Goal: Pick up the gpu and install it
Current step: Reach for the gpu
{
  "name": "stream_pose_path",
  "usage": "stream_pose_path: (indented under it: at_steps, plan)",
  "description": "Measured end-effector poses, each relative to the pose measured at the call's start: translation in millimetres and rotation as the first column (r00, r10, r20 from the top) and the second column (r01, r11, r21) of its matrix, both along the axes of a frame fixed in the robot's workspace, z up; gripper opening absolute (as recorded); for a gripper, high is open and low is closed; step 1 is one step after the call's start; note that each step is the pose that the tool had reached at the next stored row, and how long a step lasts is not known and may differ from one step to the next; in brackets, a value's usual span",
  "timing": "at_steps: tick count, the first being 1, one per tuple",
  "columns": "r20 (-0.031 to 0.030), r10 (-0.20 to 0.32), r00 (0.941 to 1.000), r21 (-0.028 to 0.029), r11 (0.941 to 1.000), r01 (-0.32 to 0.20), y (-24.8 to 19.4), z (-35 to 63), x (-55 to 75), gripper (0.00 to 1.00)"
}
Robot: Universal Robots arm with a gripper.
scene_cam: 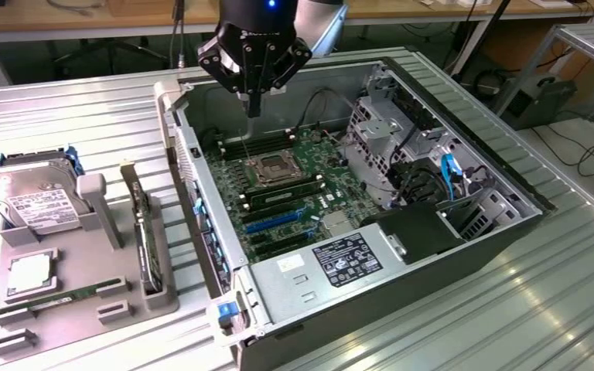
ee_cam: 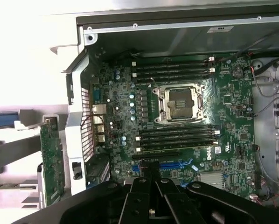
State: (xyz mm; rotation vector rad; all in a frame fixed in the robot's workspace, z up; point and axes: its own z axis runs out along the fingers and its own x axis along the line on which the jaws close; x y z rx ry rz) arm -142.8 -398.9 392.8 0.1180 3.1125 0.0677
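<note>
**End effector** (scene_cam: 253, 110): matte black throughout, built of angular linkage bars (ee_cam: 130, 196) joined by round pivot screws (ee_cam: 163, 181), and tapering to two slim black fingers (ee_cam: 147, 172). Directly above the end effector sits a black cylindrical wrist housing (scene_cam: 259, 17) bearing a small blue indicator light (scene_cam: 269, 4). Beside that housing is a rounded silver-grey arm link (scene_cam: 324, 27).
</note>
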Motion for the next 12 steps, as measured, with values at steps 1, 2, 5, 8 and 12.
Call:
stream_pose_path:
  at_steps: [1, 2, 5, 8, 12]
  plan:
    - [0.0000, 0.000, 1.0000, 0.0000, 1.0000, 0.000, 0.0, 0.0, -0.6, 0.11]
    - [-0.0001, 0.000, 1.0000, -0.0001, 1.0000, 0.000, 0.0, 0.0, -1.3, 0.11]
    - [0.0000, 0.000, 1.0000, -0.0001, 1.0000, 0.000, 0.0, 0.0, -3.0, 0.11]
    - [0.0000, 0.000, 1.0000, 0.0000, 1.0000, 0.000, 0.0, 0.0, -5.6, 0.11]
    - [0.0000, 0.000, 1.0000, 0.0000, 1.0000, 0.000, 0.0, -0.1, -7.1, 0.11]
